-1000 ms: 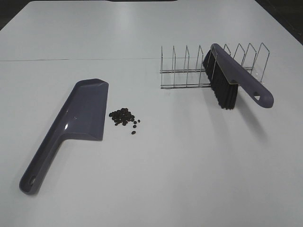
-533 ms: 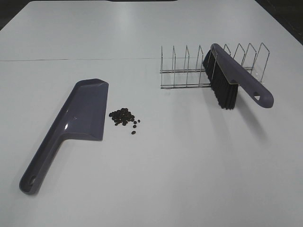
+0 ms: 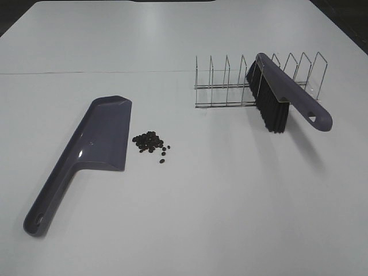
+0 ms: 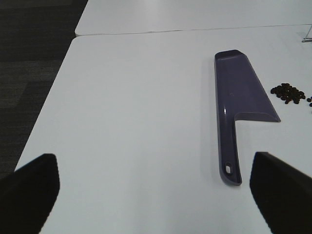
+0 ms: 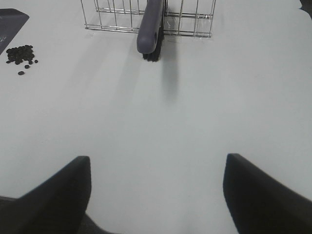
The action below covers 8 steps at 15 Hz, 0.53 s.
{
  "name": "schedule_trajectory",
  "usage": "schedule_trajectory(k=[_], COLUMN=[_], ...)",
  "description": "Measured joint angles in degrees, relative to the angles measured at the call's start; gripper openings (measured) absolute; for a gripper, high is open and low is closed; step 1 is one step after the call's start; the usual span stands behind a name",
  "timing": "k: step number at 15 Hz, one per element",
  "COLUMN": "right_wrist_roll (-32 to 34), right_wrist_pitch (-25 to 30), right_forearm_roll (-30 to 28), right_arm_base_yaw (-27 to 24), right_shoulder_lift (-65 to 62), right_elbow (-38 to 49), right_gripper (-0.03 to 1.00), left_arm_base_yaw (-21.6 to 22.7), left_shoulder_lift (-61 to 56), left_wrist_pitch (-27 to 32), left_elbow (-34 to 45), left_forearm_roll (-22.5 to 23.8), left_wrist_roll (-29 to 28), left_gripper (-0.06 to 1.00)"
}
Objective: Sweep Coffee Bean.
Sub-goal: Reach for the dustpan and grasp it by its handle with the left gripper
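A small pile of dark coffee beans [image 3: 150,142] lies on the white table, just right of the purple dustpan [image 3: 95,144], which lies flat with its handle toward the front left. The purple brush [image 3: 283,95] with black bristles leans in a wire rack [image 3: 230,83] at the back right. The left wrist view shows the dustpan [image 4: 239,102], the beans [image 4: 288,93] and my left gripper [image 4: 156,190] open and empty, well short of the dustpan handle. The right wrist view shows the brush [image 5: 151,27], the beans [image 5: 19,53] and my right gripper [image 5: 156,195] open and empty, far from the brush.
The wire rack [image 5: 146,17] holds only the brush. A seam between two tabletops [image 3: 86,72] runs across the back. The table's left edge [image 4: 53,102] drops to dark floor. Neither arm shows in the exterior high view.
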Motion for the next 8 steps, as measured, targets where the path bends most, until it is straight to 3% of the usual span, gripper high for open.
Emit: schedule_trajectory(k=[8], right_wrist_roll=[-0.06], right_wrist_pitch=[0.0], right_forearm_roll=[0.0], right_arm_base_yaw=[0.0], right_shoulder_lift=[0.0], right_elbow=[0.0], right_gripper=[0.66], left_arm_base_yaw=[0.0], left_shoulder_lift=[0.0], left_wrist_pitch=[0.0], left_elbow=[0.0], left_forearm_roll=[0.0], left_wrist_roll=[0.0], left_gripper=[0.99])
